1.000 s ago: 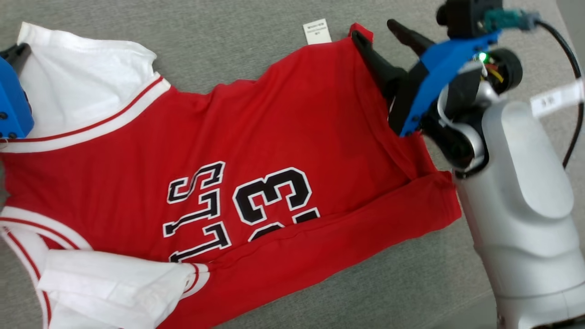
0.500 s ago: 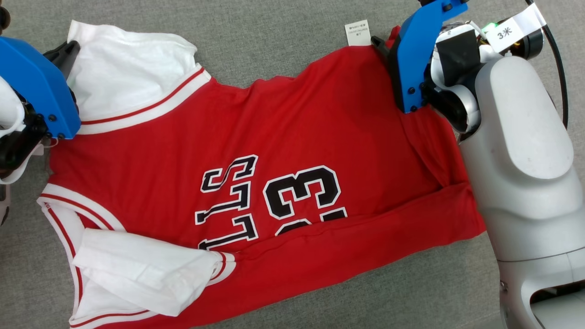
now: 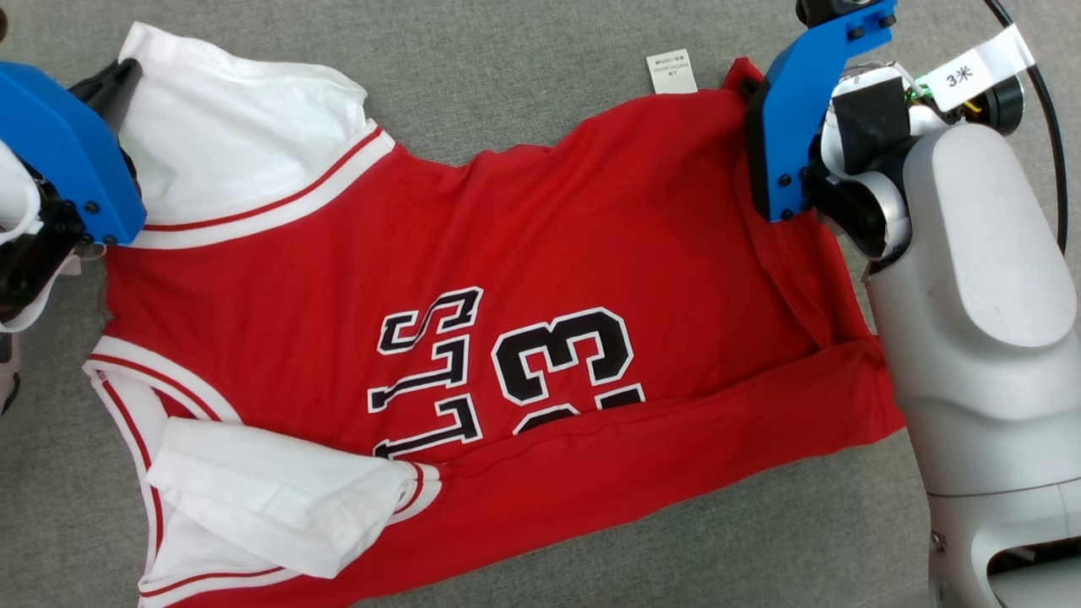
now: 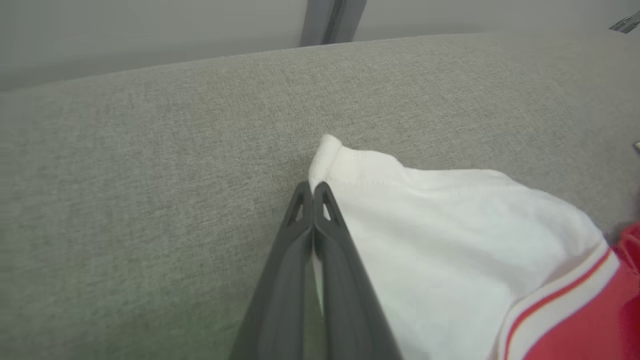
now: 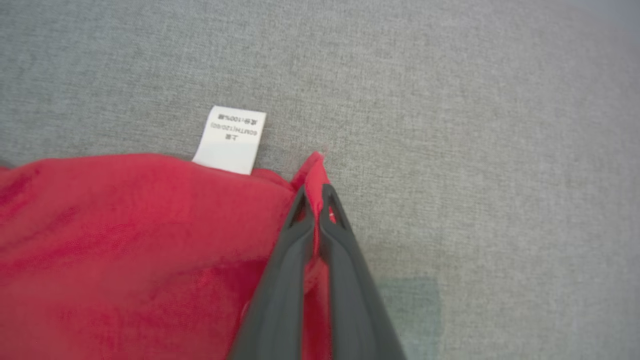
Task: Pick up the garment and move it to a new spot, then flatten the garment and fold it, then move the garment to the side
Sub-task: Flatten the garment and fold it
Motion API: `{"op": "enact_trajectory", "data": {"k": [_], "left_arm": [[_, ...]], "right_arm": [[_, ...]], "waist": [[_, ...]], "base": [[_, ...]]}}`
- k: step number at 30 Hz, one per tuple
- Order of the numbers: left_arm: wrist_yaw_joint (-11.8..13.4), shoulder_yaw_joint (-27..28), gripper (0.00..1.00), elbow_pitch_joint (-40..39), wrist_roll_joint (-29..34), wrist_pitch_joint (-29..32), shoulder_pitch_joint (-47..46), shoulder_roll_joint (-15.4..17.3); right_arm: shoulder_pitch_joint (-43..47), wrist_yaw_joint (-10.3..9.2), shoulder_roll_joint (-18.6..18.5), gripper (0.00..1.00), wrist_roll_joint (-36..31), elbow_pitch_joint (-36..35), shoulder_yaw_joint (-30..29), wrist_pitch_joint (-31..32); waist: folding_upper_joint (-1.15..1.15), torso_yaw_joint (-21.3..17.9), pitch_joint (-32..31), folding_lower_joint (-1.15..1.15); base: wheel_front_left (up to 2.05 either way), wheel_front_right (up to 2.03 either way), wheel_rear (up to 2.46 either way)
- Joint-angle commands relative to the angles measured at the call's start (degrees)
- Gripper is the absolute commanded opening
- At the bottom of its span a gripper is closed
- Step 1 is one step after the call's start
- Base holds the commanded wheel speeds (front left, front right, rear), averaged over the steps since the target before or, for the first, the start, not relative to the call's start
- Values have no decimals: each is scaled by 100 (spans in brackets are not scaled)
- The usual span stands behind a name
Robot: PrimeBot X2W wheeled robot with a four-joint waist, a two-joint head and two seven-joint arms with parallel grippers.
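The garment (image 3: 507, 253) is a red jersey with white sleeves and black "23" lettering, spread on a grey fabric surface (image 3: 524, 51). Its near long edge is folded over, and a white sleeve (image 3: 270, 498) lies bunched at the lower left. My left gripper (image 4: 312, 187) is at the upper left, shut on the edge of the other white sleeve (image 4: 450, 225). My right gripper (image 5: 315, 192) is at the upper right, shut on the red hem corner (image 5: 315, 165), with red cloth pinched between its fingers. In the head view a blue mount (image 3: 802, 110) hides those fingers.
A white care label (image 3: 672, 71) sticks out from the hem beside the right gripper. My pale right forearm (image 3: 971, 338) runs along the garment's right edge. The surface's far edge (image 4: 200, 60) meets a grey wall beyond the left gripper.
The right gripper, open around the red hem corner a second ago, has shut on it. The left gripper stays shut on the sleeve. The head camera has shifted.
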Motion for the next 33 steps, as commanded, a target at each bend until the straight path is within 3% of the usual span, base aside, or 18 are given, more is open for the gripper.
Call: {"op": "enact_trajectory", "data": {"k": [1,10,17,25,33], "left_arm": [[21,73,0,24,-36,-100,55,-13],[15,458,0,53,-165,-1272,393,-323],[-138,740,0,34,-409,-2559,1099,-868],[-445,695,0,-29,-431,-3708,2021,-1373],[-500,641,0,-377,-309,-4374,2787,-1582]], "right_arm": [[73,1,-5,0,36,-49,-37,-59],[352,1,4,0,494,-207,-696,-775],[965,1,-94,0,885,-416,-1266,-1355],[1803,1,-353,0,998,-589,-1626,-1526],[2440,1,-458,0,1084,-584,-1851,-1656]], "waist": [[0,20,-3,0],[0,247,-194,0],[0,542,-616,0],[0,927,-1111,0],[0,1301,-1507,0]], "base": [[0,0,0],[0,0,0],[0,0,0],[0,0,0],[0,0,0]]}}
